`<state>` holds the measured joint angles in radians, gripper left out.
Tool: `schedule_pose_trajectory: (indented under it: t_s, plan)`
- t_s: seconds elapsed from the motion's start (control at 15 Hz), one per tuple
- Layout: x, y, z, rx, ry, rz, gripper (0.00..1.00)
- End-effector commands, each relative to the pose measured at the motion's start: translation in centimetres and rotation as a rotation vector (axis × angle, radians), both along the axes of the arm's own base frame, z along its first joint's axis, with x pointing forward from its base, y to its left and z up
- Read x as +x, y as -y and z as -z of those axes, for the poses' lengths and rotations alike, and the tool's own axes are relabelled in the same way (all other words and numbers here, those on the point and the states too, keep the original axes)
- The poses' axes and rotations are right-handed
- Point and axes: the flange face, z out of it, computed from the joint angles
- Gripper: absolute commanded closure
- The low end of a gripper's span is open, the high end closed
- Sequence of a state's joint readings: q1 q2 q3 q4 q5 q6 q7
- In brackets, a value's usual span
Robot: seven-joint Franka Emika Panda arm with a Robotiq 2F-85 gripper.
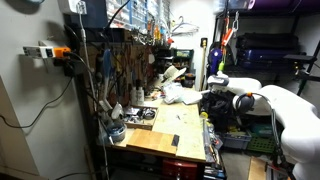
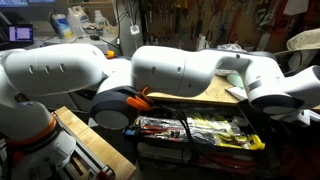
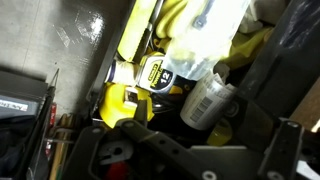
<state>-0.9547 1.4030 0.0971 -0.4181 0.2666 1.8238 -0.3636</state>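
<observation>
- White cylindrical plastic bottle (image 3: 207, 100) is seen in the wrist view, lying tilted just beside the yellow plastic tape measure (image 3: 118, 100).
- A crumpled clear plastic bag (image 3: 205, 35) is spread over the upper part of the bottle and reaches across the tape measure.
- A black-and-yellow label (image 3: 157, 70) is shown on the tape measure, touching the edge of the bag.
- The dark claw (image 1: 213, 98) is held low in an exterior view, off the end of the pale wooden worktop (image 1: 165, 135); in the wrist view the bottle is the thing nearest to it, close by the tape measure.
- The claw is fully open, and its fingers are seen at the bottom of the wrist view.
- The white robot arm (image 2: 190, 70) is stretched across an exterior view, above a long open tool drawer (image 2: 190, 128) filled with red and yellow tools.
- A pegboard hung with hand tools (image 1: 125, 50) is set along the worktop's far edge.
</observation>
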Motion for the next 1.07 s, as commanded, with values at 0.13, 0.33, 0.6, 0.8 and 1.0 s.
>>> schedule_pose_trajectory:
  t_s: [0.13, 0.33, 0.6, 0.8, 1.0]
  plan:
    - [3.0, -0.5, -1.5, -0.265, -0.079, -0.030, 0.00]
    - [2.6, 0.4, -2.6, -0.383, -0.171, 0.016, 0.00]
    - [0.9, 0.5, -3.9, -0.401, -0.384, -0.010, 0.00]
    - [0.2, -1.0, -4.6, -0.285, -0.460, -0.142, 0.00]
    - [-0.5, -2.6, -5.4, -0.163, -0.517, -0.248, 0.00]
